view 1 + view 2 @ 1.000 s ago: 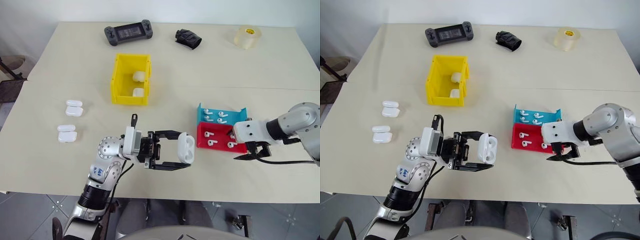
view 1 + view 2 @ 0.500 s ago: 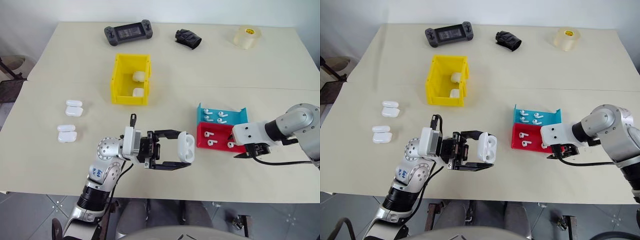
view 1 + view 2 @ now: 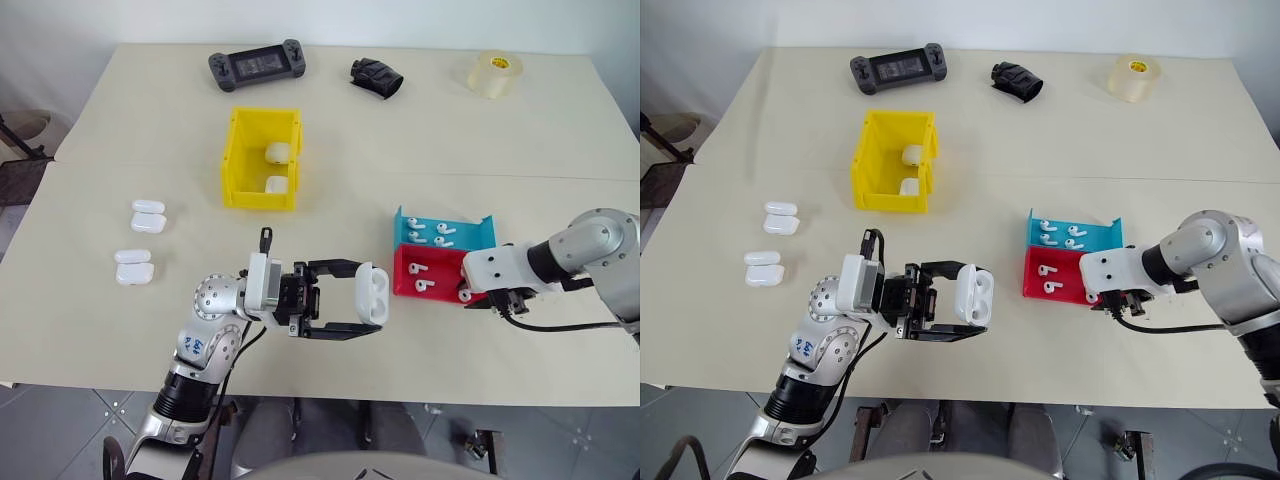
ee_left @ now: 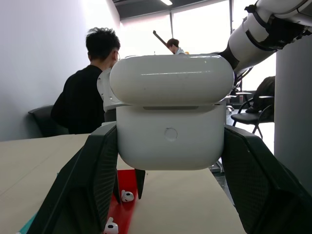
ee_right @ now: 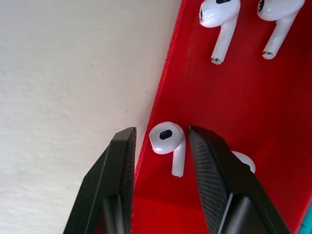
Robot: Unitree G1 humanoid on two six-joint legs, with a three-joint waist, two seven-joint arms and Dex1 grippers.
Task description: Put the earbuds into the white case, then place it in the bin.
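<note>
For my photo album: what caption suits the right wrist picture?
The right claw straddles one white earbud at the edge of the red tray.

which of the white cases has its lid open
The white case gripped in the left pincer. Its lid is flipped up; the two pairs on the table and the two in the yellow bin look shut.

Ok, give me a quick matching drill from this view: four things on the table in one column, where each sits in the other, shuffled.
Things:
1. white case
2. tape roll
3. game controller
4. earbud

Places:
A. far edge of the table, right
B. red tray, between the right end effector's fingers
C. held in the left end effector
D. far edge of the table, beyond the yellow bin

Pairs: 1-C, 2-A, 3-D, 4-B
</note>
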